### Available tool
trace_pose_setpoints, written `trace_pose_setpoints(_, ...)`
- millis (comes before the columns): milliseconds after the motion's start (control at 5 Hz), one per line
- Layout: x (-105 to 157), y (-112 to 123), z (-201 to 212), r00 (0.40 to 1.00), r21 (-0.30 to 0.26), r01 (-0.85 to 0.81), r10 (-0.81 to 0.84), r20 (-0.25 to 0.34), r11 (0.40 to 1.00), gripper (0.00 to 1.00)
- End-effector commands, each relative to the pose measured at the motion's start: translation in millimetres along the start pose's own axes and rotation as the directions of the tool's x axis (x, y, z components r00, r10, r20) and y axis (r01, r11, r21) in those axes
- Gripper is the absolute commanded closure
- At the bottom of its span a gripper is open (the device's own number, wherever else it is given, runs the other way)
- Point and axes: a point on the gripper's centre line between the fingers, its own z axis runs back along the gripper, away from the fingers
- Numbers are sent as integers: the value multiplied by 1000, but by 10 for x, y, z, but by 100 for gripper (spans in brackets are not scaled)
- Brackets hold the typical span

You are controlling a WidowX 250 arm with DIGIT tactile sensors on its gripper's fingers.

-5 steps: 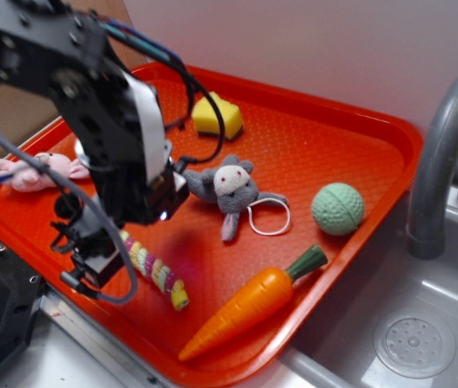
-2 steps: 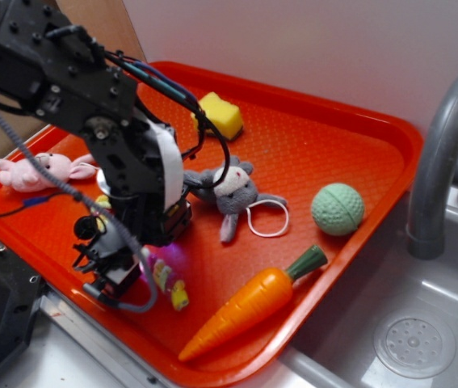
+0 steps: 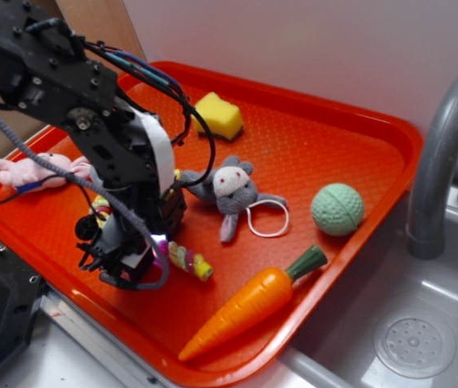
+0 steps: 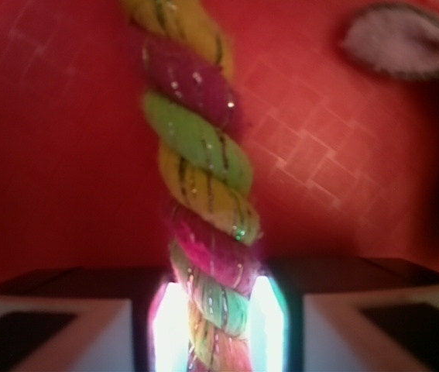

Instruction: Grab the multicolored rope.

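Observation:
The multicolored rope (image 3: 186, 259), a twisted cord of yellow, green and pink strands, lies on the orange tray (image 3: 358, 113) near its front edge. Its right end sticks out from under the arm, and a yellow bit of it shows at the arm's left; the rest is hidden. My gripper (image 3: 136, 267) is down on the tray over the rope's middle. In the wrist view the rope (image 4: 200, 147) runs up the frame from between my two fingers, and my gripper (image 4: 217, 310) is shut on it, the lit pads (image 4: 169, 325) pressing it from both sides.
An orange toy carrot (image 3: 245, 305) lies right of the rope by the tray's front rim. A grey plush mouse (image 3: 230, 187), green ball (image 3: 338, 208), yellow sponge (image 3: 217, 115) and pink plush (image 3: 35, 171) share the tray. Sink (image 3: 422, 339) and faucet (image 3: 443, 153) are at right.
The arm came down over the rope and the fingers closed on it. The rope's free end swung from pointing toward the front rim to pointing right.

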Motion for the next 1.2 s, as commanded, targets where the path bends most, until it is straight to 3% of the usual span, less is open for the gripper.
trace_pose_setpoints(0, -299, 262, 639, 879, -71, -477, 477, -17, 876, 100)
trace_pose_setpoints(200, -362, 478, 914, 735, -95, -677, 676, -49, 730, 100)
trace_pose_setpoints(400, -498, 539, 1249, 546, -73, -838, 830, -117, 541, 100)
trace_pose_setpoints(600, -452, 565, 1615, 317, -74, -947, 944, -93, 311, 100)
trace_pose_setpoints(800, -295, 518, 2048, 68, -65, -996, 998, -3, 68, 100)
trace_pose_setpoints(1000, -258, 417, 2220, 77, -111, -990, 990, 119, 90, 100)
